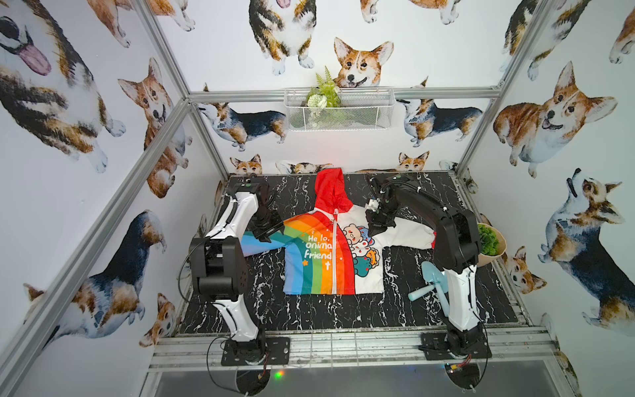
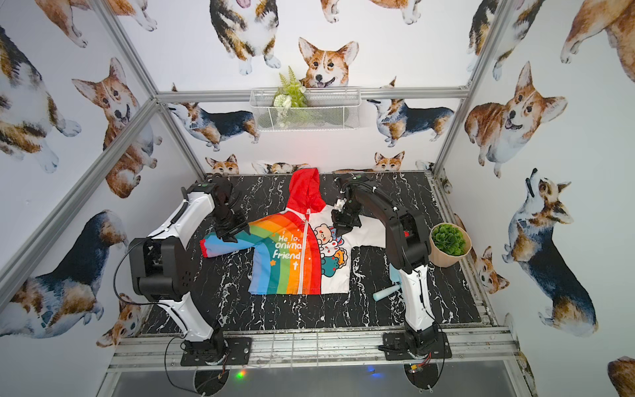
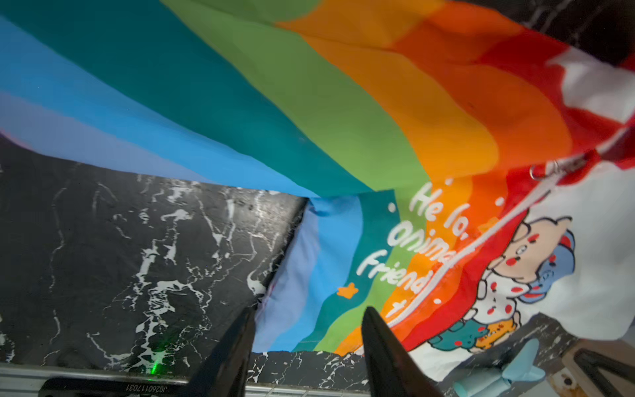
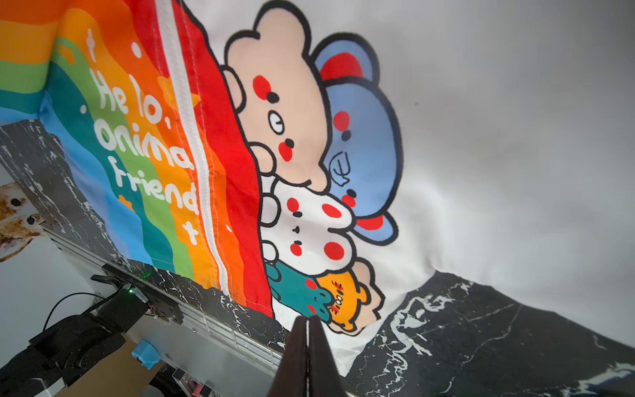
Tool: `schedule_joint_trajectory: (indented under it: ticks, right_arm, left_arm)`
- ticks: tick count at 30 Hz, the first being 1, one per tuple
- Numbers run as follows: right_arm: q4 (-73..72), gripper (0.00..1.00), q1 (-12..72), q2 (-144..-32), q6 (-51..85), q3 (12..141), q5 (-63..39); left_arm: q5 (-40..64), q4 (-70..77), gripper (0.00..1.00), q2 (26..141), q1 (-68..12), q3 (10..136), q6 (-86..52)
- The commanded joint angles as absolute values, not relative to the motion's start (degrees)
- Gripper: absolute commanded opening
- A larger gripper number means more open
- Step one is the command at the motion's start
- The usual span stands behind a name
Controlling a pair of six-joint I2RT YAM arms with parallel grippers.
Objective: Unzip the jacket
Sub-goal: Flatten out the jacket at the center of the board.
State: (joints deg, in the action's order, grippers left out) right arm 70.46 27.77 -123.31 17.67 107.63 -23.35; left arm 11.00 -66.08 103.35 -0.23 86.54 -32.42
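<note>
Jacket (image 1: pixel 323 254) lay flat on the bench (image 1: pixel 275 309), zipper closed. Left pincer (image 3: pixel 309 311) hung open over the rainbow sleeve; right pincer (image 4: pixel 307 319) hung shut over the white shoulder.

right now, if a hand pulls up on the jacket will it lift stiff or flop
Probably floppy: the jacket lies flat with soft folds. Likely light and thin, so it may bunch or slide on the smooth tabletop.

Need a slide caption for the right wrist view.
Right gripper, jaws shut, at the jacket's white cartoon-animal half; zipper closed, black marble tabletop beyond.
</note>
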Motion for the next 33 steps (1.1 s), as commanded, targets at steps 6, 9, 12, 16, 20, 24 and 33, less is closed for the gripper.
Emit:
schedule_joint_trajectory:
  ticks: [6,9,12,16,20,24,33]
  right_arm:
    - [71.24,0.06,27.98,-125.48,16.96,106.81,-23.2]
    - [71.32,0.06,27.96,-125.85,17.02,106.8,-23.6]
    - [71.47,0.06,27.97,-125.97,17.05,106.79,-23.63]
    - [71.71,0.05,27.96,-126.12,17.21,106.88,-23.56]
    - [71.75,0.06,27.97,-126.2,17.29,106.79,-23.43]
    - [71.81,0.06,27.98,-126.3,17.38,106.7,-23.49]
    - [72.14,0.05,28.0,-126.67,17.58,106.0,-22.68]
  left_arm:
    - [12.33,-64.51,0.74,109.39,5.5,93.41,-34.18]
    - [12.39,-64.51,0.83,111.85,6.5,96.49,-35.33]
    - [12.1,-64.52,0.83,113.95,6.86,98.16,-38.56]
    - [11.01,-62.82,0.8,114.48,6.77,97.57,-44.75]
    - [10.0,-63.4,0.78,114.79,6.47,96.82,-47.91]
    - [8.27,-64.4,0.75,114.76,6.33,95.85,-48.57]
    - [8.17,-64.51,0.6,116.23,6.06,95.83,-49.66]
